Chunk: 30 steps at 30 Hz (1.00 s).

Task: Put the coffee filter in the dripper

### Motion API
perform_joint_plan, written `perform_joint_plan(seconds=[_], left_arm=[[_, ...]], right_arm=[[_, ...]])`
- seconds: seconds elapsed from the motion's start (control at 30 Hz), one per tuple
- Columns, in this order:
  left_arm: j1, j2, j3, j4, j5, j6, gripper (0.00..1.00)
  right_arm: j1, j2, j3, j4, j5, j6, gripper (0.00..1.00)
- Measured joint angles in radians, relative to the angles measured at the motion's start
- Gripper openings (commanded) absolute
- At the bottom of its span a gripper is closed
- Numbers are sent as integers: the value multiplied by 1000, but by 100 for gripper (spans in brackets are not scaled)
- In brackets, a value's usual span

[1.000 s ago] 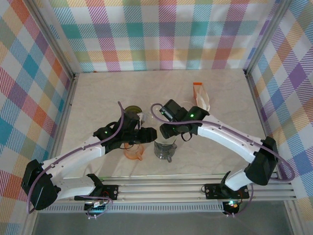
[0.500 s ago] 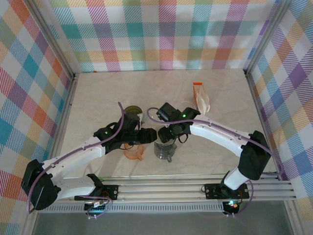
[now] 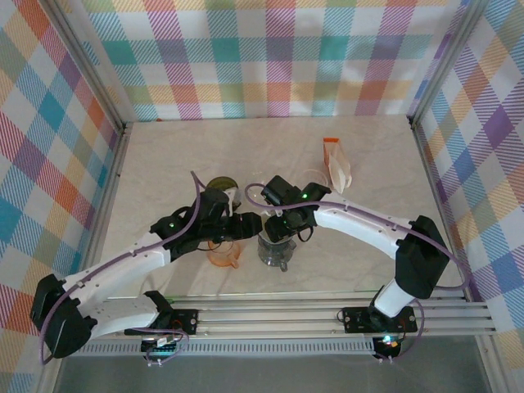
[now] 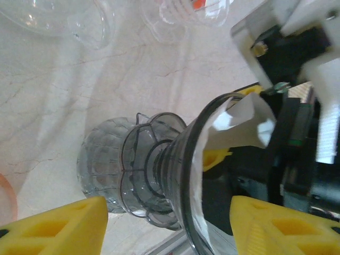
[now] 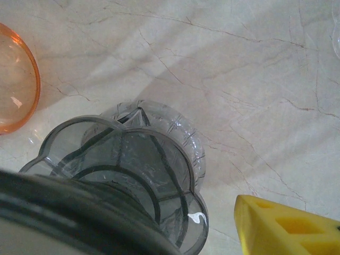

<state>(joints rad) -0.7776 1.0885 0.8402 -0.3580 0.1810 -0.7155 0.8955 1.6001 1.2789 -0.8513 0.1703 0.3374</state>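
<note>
left claw (image 4: 167, 212) straddles the dripper (image 4: 154, 170), probably to steady it; right claw (image 3: 275, 232) meets the filter (image 4: 239, 125) inside; whether either grips, i cannot tell.

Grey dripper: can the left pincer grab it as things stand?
Probably yes. The left pincer is open, with the grey dripper between its fingers. The right pincer, at the filter, crowds just the rim.

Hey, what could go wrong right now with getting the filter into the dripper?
The coffee filter sits crumpled, a corner poking past the rim of the grey dripper, so it may spring out instead of seating. The left gripper and right gripper crowd that dripper; a nudge could tip it toward the orange dripper.
</note>
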Motion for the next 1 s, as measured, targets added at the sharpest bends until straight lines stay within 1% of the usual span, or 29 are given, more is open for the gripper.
perform_joint_plan(seconds=[0.07, 0.17, 0.27, 0.33, 0.5, 0.6, 1.0], left_arm=[[0, -17, 0, 4, -9, 0, 63], [0, -21, 0, 21, -8, 1, 68], [0, -7, 0, 31, -3, 2, 67], [0, 8, 0, 35, -2, 1, 64], [0, 46, 0, 39, -3, -1, 47], [0, 48, 0, 37, -6, -2, 40], [-1, 47, 0, 25, -2, -3, 29]], right_arm=[[0, 0, 0, 3, 0, 1, 63], [0, 0, 0, 3, 0, 4, 63], [0, 0, 0, 3, 0, 8, 63], [0, 0, -1, 3, 0, 8, 63], [0, 0, -1, 3, 0, 14, 64], [0, 0, -1, 3, 0, 15, 64], [0, -1, -1, 6, 0, 19, 65]])
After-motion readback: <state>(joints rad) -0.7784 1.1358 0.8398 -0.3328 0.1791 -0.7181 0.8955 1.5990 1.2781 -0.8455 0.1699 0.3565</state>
